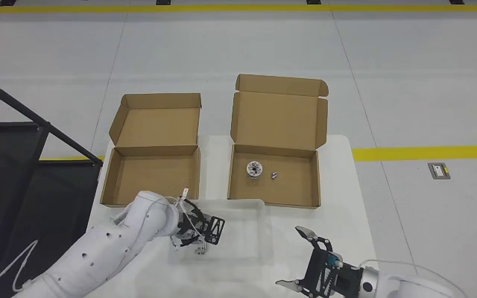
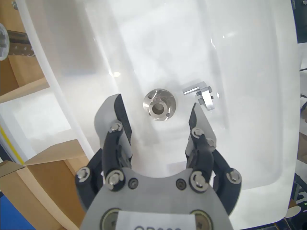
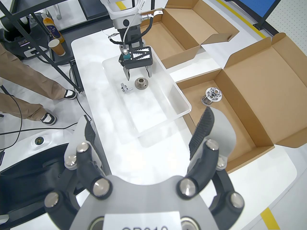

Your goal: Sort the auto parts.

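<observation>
Steel flange beneath splayed left pincer

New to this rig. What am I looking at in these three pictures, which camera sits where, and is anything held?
It's a two-armed robot sorting metal parts at a white table. The top view looks down from above the arms. The other two views come from a camera on each wrist.

The left gripper hangs open above a round flange in a clear tray. A small bracket lies beside the flange. The right gripper is open too, holding nothing.

Behind the tray stand two open cardboard boxes, the left box and the right box. The right one holds a round spool-like part and a small piece.
</observation>
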### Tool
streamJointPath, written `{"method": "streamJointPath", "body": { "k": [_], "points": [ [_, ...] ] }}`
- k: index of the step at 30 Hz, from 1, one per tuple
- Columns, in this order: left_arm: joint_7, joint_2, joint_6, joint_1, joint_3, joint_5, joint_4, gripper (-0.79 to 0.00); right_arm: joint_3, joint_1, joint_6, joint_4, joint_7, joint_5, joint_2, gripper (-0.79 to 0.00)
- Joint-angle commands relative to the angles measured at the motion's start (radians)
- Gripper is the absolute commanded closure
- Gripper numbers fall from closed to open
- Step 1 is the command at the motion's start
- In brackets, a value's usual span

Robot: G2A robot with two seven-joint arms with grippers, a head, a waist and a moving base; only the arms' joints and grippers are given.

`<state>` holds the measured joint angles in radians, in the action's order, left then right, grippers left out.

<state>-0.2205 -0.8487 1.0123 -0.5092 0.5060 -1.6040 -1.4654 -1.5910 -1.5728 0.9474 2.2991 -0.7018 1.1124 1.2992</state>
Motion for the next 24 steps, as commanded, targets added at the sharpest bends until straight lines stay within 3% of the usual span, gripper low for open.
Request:
{"method": "streamJointPath", "body": {
  "k": [1,2,6,9,11,14,24],
  "points": [
    [-0.008,-0.004,0.0,0.03,-0.039,0.032,0.018,-0.44,0.0,0.0,0.0,0.0,0.0,0.0,0.0,-0.785],
    [-0.012,-0.007,0.0,0.044,-0.055,0.042,0.026,-0.493,0.0,0.0,0.0,0.0,0.0,0.0,0.0,-0.785],
    [-0.021,-0.017,0.0,0.094,-0.124,0.077,0.064,-0.496,0.0,0.0,0.0,0.0,0.0,0.0,0.0,-0.785],
    [-0.024,-0.026,0.0,0.131,-0.177,0.096,0.089,-0.465,0.0,0.0,0.0,0.0,0.0,0.0,0.0,-0.785],
    [-0.039,-0.034,0.0,0.154,-0.205,0.099,0.107,-0.388,0.0,0.0,0.0,0.0,0.0,0.0,0.0,-0.785],
    [-0.033,-0.046,0.0,0.175,-0.231,0.123,0.133,-0.406,0.0,0.0,0.0,0.0,0.0,0.0,0.0,-0.785],
    [-0.093,-0.094,-0.011,0.184,-0.238,0.104,0.182,-0.431,0.0,0.0,0.0,0.0,0.0,0.0,0.0,-0.785]
  ]
}}
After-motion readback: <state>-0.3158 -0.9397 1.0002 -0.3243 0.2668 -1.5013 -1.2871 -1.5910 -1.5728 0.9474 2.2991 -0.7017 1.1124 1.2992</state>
